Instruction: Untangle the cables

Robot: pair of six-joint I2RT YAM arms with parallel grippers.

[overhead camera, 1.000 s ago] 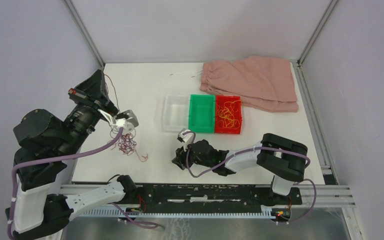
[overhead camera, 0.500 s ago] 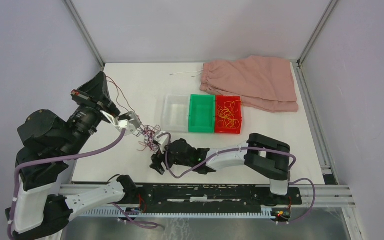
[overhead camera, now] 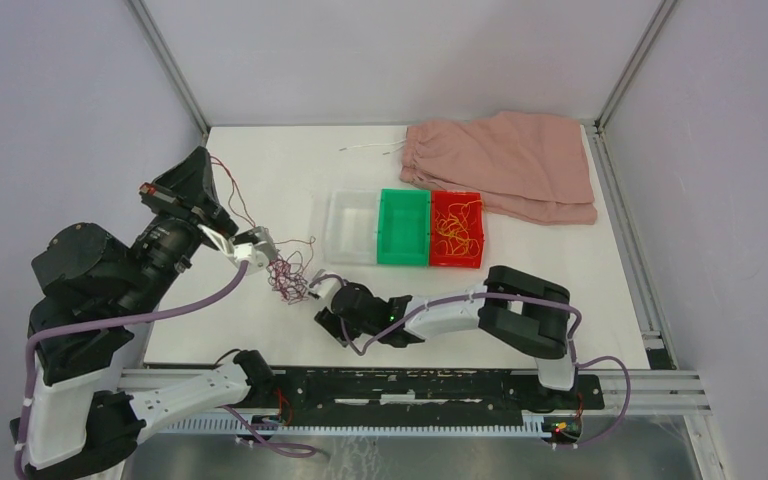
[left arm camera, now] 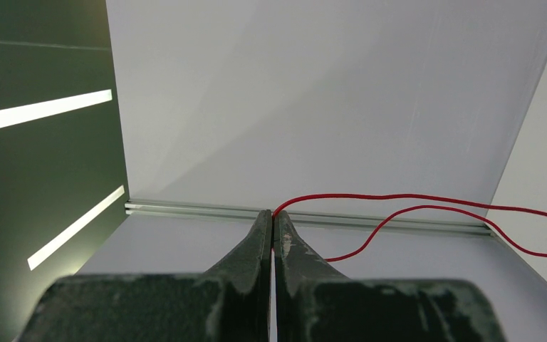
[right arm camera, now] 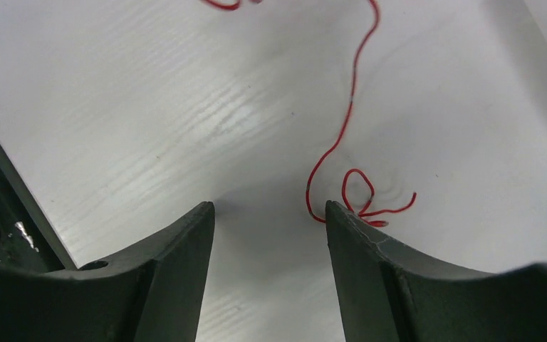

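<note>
My left gripper [overhead camera: 205, 152] points up toward the back left and is shut on a red cable [left arm camera: 413, 197]; in the left wrist view its tips [left arm camera: 273, 214] pinch that wire. The wire runs down to a small clump of red and dark cables [overhead camera: 288, 275] hanging beside the left arm, just above the table. My right gripper [overhead camera: 326, 318] is open and empty, low over the table right of the clump. In the right wrist view [right arm camera: 269, 208] a loose red strand [right arm camera: 349, 121] ends in a curl touching the right fingertip [right arm camera: 342, 217].
A clear bin [overhead camera: 350, 225], a green bin [overhead camera: 404, 228] and a red bin [overhead camera: 472, 255] holding yellow-orange cables stand in a row mid-table. A pink cloth [overhead camera: 505, 160] with a white drawstring [overhead camera: 370, 148] lies at the back right.
The clump has moved right, off its spot on the table. My right gripper has come down low over the table, close to the clump.
</note>
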